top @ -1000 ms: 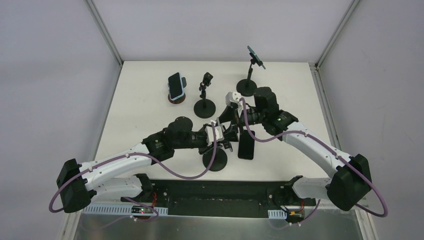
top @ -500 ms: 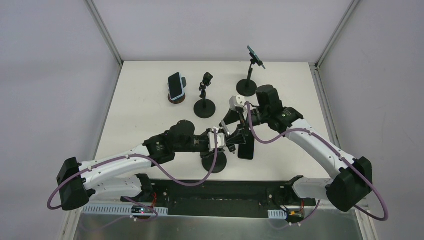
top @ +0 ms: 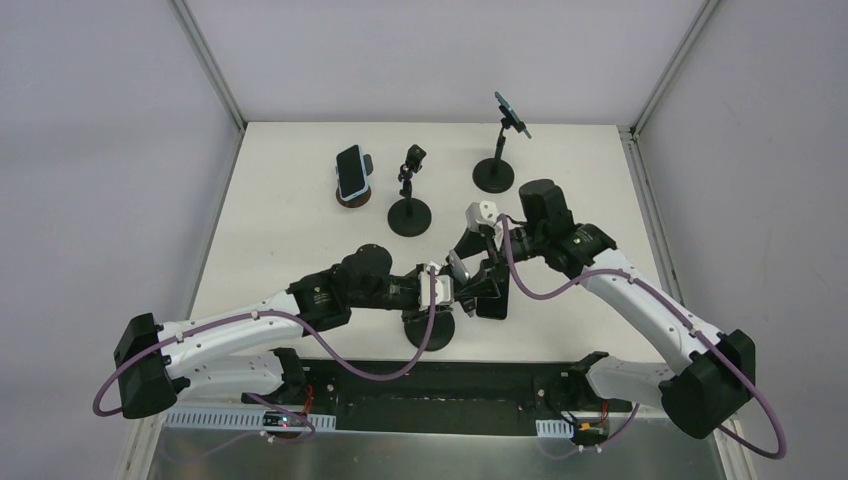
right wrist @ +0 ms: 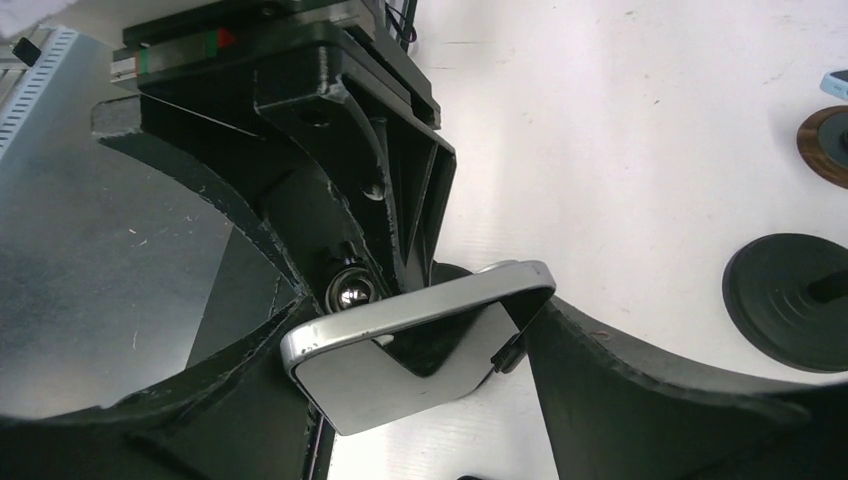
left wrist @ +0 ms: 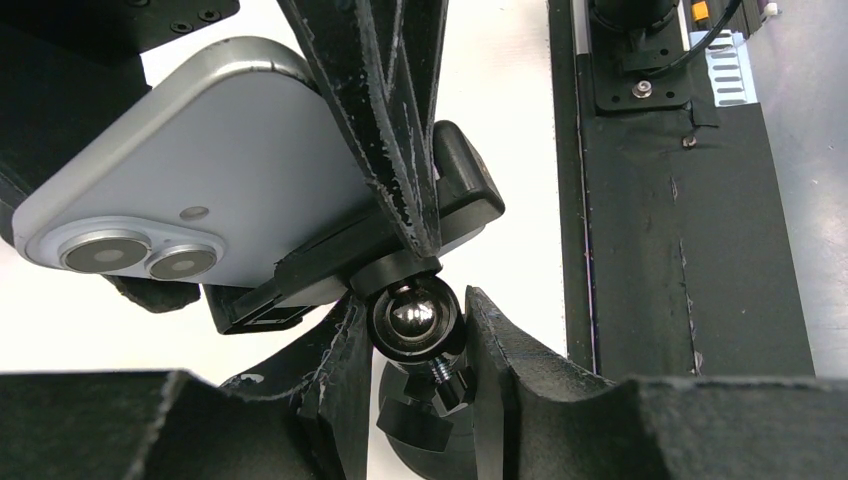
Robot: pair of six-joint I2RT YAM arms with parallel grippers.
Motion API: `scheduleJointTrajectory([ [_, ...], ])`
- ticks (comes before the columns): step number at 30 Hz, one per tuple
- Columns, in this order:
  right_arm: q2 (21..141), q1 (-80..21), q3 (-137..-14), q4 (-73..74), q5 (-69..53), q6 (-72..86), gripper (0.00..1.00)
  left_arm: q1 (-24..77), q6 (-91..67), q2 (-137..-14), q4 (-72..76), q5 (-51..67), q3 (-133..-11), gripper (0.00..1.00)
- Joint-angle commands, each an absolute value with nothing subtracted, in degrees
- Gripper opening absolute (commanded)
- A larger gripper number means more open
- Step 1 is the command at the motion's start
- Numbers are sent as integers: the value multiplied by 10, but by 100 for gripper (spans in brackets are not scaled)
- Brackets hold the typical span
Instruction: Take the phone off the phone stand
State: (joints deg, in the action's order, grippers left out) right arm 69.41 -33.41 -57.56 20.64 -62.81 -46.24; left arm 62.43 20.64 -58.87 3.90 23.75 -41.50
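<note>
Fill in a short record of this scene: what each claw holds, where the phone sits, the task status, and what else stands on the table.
left claw: closed around the ball joint of the phone stand
right claw: closed across the phone, gripping its edges
phone: in the clamp, silver back with two lenses showing
task status: phone not yet out of the clamp
elsewhere on table: second phone on round brown stand; empty stand; third phone on tall stand
</note>
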Motion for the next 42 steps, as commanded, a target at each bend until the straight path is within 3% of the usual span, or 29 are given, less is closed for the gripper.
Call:
scheduleJointTrajectory([
  [1,706,-324,-549,38,-433,-518,0,701,199,-601,-40,511,-408,0],
  [16,673,-339,-615,190,-528,-521,0,676,210,-578,-40,528,-397,0],
  [26,641,-348,-589,159,-539,-483,0,660,205,-585,-41,494,-399,0],
  [42,537,-397,-569,181,-572,-408,0,537,213,-618,-43,457,-435,0],
])
